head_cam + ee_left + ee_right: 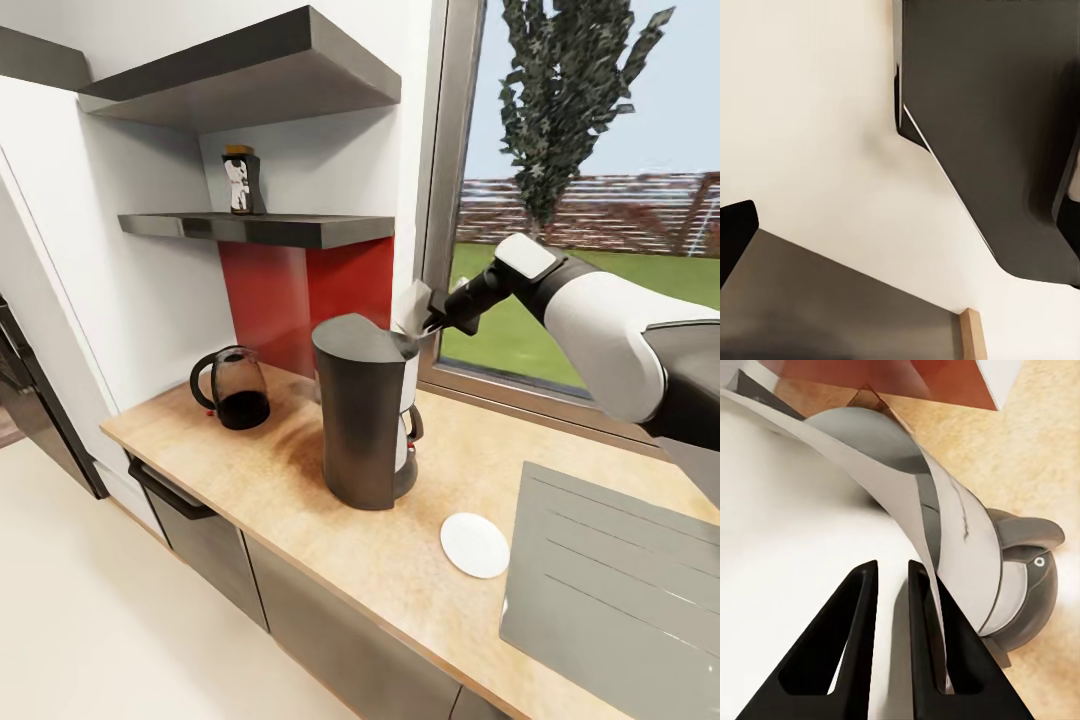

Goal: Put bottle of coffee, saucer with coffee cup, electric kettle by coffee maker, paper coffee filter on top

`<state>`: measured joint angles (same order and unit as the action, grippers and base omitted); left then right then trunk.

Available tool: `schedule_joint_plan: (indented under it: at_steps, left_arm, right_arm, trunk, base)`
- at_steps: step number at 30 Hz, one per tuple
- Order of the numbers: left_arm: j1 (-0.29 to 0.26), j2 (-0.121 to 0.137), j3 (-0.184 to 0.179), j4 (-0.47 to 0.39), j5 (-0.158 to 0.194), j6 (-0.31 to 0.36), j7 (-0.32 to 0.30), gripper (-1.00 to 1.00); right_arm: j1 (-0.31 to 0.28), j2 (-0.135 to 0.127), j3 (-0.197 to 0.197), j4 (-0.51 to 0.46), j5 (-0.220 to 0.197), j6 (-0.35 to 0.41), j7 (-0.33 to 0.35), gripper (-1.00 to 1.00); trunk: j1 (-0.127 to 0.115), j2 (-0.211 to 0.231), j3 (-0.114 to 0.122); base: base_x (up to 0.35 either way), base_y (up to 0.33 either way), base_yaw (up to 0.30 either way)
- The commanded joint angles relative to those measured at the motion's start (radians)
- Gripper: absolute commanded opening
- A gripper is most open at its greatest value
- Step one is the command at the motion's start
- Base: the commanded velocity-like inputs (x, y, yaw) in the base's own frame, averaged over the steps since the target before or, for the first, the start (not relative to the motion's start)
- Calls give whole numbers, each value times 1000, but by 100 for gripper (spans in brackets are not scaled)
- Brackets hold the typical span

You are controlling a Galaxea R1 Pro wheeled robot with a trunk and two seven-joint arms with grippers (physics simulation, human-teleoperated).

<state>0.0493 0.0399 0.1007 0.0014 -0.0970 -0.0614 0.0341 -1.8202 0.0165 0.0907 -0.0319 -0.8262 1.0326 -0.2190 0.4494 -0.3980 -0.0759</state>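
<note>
The tall dark-grey coffee maker [365,420] [1027,577] stands mid-countertop [300,480]. My right gripper [425,322] [894,585] hovers at its top rear corner, shut on the white paper coffee filter [411,305] [870,495], which hangs just above the lid. The electric kettle [232,388] sits left of the machine. To its front right, the saucer [475,545] lies flat. On the kitchen shelf [260,228] stands the bottle of coffee [240,180]. My left gripper [900,240] hangs low over the floor, one black fingertip [735,232] far to the side. The coffee cup is out of view.
A grey steel sink drainboard [620,590] fills the counter's right end. A window [600,200] runs behind my right arm. A thicker dark slab [250,75] hangs above the shelf, with a red backsplash [300,290] below it. Cream floor [90,620] lies before the grey cabinets.
</note>
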Motion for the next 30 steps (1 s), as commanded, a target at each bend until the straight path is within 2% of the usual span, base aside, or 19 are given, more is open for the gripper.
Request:
schedule_joint_plan:
  at_steps: [1, 30]
  left_arm:
    - [0, 0, 8, 0, -10, -3, 3, 100]
    - [0, 1, 8, 0, -10, -5, 3, 100]
  right_arm:
    - [-1, 0, 8, -1, -11, 3, -7, -100]
    - [-2, -4, 4, -29, -13, 6, -7, -100]
  trunk:
    - [1, -2, -2]
    - [1, -2, -2]
  base:
    - [0, 0, 0]
    - [0, 0, 0]
